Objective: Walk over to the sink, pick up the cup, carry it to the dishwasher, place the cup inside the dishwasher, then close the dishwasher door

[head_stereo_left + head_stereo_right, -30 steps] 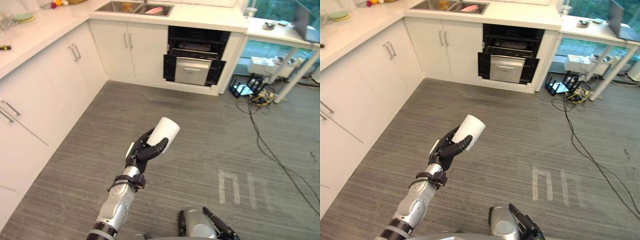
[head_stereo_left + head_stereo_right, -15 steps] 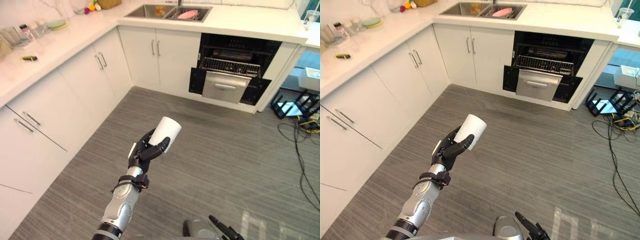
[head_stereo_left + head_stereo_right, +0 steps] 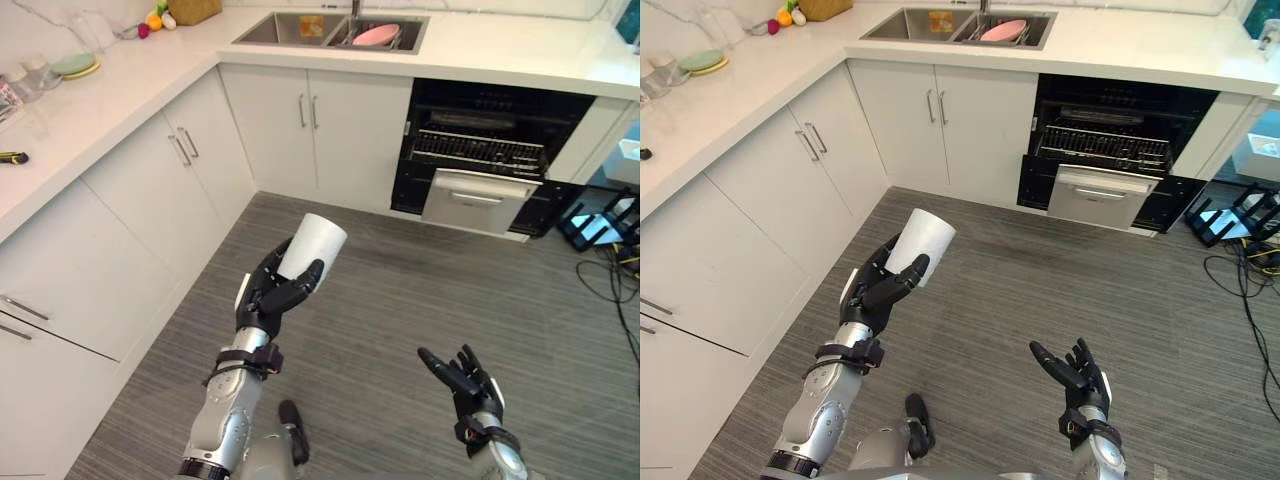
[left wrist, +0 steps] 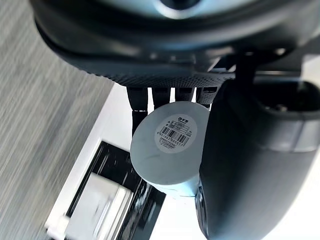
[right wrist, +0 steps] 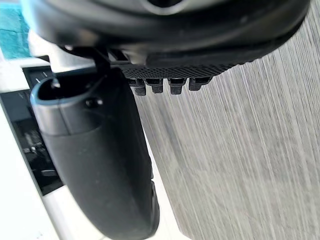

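Cup [image 3: 312, 245]: white, tilted, clasped in the left hand [image 3: 266, 297] above the floor [image 3: 400, 300].
Right hand [image 3: 468, 381]: low, fingers spread, empty.
Floor: grey, striped.
Dishwasher [image 3: 480, 152]: open, under the white worktop [image 3: 500, 50], right of the sink [image 3: 280, 28].

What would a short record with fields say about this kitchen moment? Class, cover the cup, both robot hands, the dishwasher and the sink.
cup: white, held up above the floor
left robot hand: fingers curled round the cup
right robot hand: open, empty, low over the floor
dishwasher: across the floor, open, rack showing
sink: set in the counter, pink dish inside
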Controlling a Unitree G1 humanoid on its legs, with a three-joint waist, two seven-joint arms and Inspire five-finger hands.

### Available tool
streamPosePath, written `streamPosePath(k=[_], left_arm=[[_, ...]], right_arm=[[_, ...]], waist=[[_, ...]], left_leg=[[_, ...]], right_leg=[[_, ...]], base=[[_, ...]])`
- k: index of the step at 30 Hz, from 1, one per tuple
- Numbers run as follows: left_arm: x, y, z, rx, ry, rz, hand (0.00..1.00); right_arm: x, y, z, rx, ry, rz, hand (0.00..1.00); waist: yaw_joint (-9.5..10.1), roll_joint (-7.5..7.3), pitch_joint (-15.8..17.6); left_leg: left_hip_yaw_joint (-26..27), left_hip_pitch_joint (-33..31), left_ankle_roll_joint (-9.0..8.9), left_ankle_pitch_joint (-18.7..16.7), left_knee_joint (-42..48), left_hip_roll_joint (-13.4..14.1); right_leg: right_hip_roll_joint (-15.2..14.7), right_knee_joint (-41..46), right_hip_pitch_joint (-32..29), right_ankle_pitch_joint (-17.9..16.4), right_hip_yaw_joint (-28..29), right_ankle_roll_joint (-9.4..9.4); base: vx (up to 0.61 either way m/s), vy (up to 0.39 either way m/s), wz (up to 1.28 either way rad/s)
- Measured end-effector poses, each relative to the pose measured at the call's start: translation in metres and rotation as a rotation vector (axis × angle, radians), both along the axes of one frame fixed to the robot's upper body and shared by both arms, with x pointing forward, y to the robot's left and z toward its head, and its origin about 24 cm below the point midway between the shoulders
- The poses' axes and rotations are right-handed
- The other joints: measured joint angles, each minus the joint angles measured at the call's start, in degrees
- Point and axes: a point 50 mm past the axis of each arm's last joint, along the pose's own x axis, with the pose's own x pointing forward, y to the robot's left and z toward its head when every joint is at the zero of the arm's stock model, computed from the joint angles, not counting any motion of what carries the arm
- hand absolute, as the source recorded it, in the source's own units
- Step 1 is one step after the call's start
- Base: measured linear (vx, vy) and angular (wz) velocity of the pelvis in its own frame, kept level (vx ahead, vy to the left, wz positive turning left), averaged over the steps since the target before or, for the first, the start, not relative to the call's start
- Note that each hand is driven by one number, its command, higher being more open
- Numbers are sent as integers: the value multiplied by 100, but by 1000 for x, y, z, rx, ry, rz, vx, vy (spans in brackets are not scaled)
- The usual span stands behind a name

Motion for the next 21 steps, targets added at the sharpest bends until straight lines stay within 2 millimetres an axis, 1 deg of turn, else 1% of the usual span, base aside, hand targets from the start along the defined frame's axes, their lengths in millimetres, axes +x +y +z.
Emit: streamPosePath(k=[1,2,3,4,5,6,7,8,9,10,11,12,13,14,15,16,17,18,19,20,21], left_arm=[[0,0,0,-7,-3,3,0],[0,0,1,-17,-9,8,0],[0,1,2,-21,-23,3,0],[0,1,3,-11,-34,-13,0],[0,1,3,-2,-36,-20,0],[-1,0,3,11,-39,-30,0],[0,0,4,26,-50,-32,0],[0,1,5,26,-53,-29,0],[0,1,5,24,-61,-25,0],[0,0,6,22,-73,-29,0],[1,-1,8,26,-91,-50,0],[0,-3,8,25,-95,-63,0],[0,-5,8,33,-99,-90,0],[0,-6,8,37,-100,-103,0],[-1,-6,8,49,-104,-125,0],[-2,-6,6,56,-99,-140,0],[-2,-10,3,44,-87,-144,0],[-3,-18,-1,18,-72,-156,0],[-3,-21,-1,10,-77,-164,0],[2,-31,5,4,-108,-198,0],[5,-35,6,4,-111,-212,0]], right_arm=[[-2,0,0,-1,-1,-2,100],[-2,-1,1,-2,-5,-5,100],[-1,0,3,7,-19,-14,100],[1,3,4,18,-36,-28,100],[2,4,5,20,-43,-34,100],[4,7,6,20,-59,-38,100],[10,14,10,31,-93,-35,100],[12,17,12,34,-113,-31,100],[15,22,17,36,-146,-23,100],[17,25,22,40,-175,-17,100],[20,27,34,43,-237,-17,100],[22,28,38,43,-262,-16,100],[25,30,46,43,-305,-13,100],[26,31,50,44,-325,-12,100],[26,34,57,47,-364,-11,100],[25,34,61,35,-388,4,100],[24,31,62,22,-390,12,100],[25,24,64,1,-395,16,100],[25,23,66,-3,-403,10,100],[28,22,73,-3,-441,-20,100],[29,24,78,-1,-459,-36,100]], waist=[[0,-10,-7],[0,-27,-20],[-13,-75,-19],[-21,-146,-37],[-24,-181,-53],[-55,-186,-76],[-98,-202,-68],[-146,-188,-60],[-232,-172,-66],[-306,-168,-69],[-388,-146,-57],[-429,-142,-47],[-453,-158,-30],[-453,-186,-44],[-453,-336,-119],[-494,-452,-159],[-503,-381,-205],[-498,-58,-344],[-504,54,-370],[-494,193,-342],[-487,164,-327]], left_leg=[[1,-1,15,-134,118,-58],[5,31,52,-289,220,-169],[11,169,92,-406,193,-341],[8,399,130,-482,56,-514],[-5,550,188,-558,-68,-607],[-44,988,202,-572,-446,-750],[-123,1378,239,-602,-732,-814],[-171,1551,249,-631,-845,-816],[-262,1886,230,-694,-1072,-813],[-327,2087,203,-737,-1187,-794],[-410,2356,115,-848,-1283,-728],[-436,2450,55,-915,-1280,-686],[-444,2684,-90,-1032,-1289,-608],[-425,2821,-163,-1113,-1327,-604],[-457,3116,-293,-1288,-1419,-717],[-501,3454,-415,-1541,-1447,-797],[-499,3548,-426,-1672,-1453,-724],[-476,3617,-232,-1917,-1453,-459],[-481,3636,-55,-2022,-1433,-352],[-491,3625,-31,-2024,-1072,-88],[-482,3514,-190,-1894,-632,46]], right_leg=[[-79,209,-43,13,-6,20],[-212,634,-170,83,-15,93],[-423,1379,-458,331,-5,230],[-636,2164,-791,883,71,327],[-704,2456,-924,1284,145,348],[-748,3002,-1146,2128,302,291],[-647,3848,-1587,1348,331,161],[-561,4145,-1828,914,296,2],[-346,4288,-2323,317,150,-264],[-204,4067,-2699,77,10,-333],[11,3066,-3235,-14,-248,-345],[90,2468,-3361,55,-382,-321],[246,1048,-3459,533,-705,-242],[310,331,-3465,857,-860,-213],[324,-569,-3528,1305,-1147,-168],[331,-614,-3523,1794,-1076,-564],[403,-490,-3529,2128,-1068,-606],[654,-185,-3649,2180,-1057,-661],[788,-49,-3694,2131,-1058,-730],[1016,275,-3733,1894,-1060,-1064],[1065,377,-3686,1746,-1075,-1252]], base=[[306,175,18],[377,214,22],[432,226,27],[361,171,23],[370,130,17],[370,105,10],[360,84,10],[348,54,15],[354,21,23],[440,-10,40],[382,-43,37],[426,-92,29],[373,-100,9],[644,-183,4],[584,-174,1],[739,-206,1],[649,-171,-7],[648,-164,-11],[704,-251,-17],[525,-241,-21],[493,-263,-21]])
